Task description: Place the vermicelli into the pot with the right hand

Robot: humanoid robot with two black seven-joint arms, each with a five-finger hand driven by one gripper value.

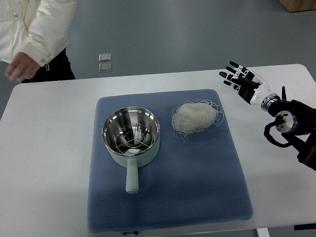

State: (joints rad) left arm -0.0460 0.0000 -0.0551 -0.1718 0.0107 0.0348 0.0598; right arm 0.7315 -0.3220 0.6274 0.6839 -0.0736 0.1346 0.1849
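Note:
A loose white bundle of vermicelli (196, 117) lies on the blue mat (197, 173), just right of the pot. The pale green pot (131, 136) has a shiny steel inside with a wire rack in it, and its handle points toward the table's near edge. My right hand (240, 79) hovers over the white table to the upper right of the vermicelli, off the mat, with its black fingers spread and holding nothing. The left arm does not show.
A person in a white jacket stands at the table's far left corner, one hand (20, 66) near the edge. The white table (49, 148) surrounds the mat. Two small square items (104, 62) lie on the grey floor beyond.

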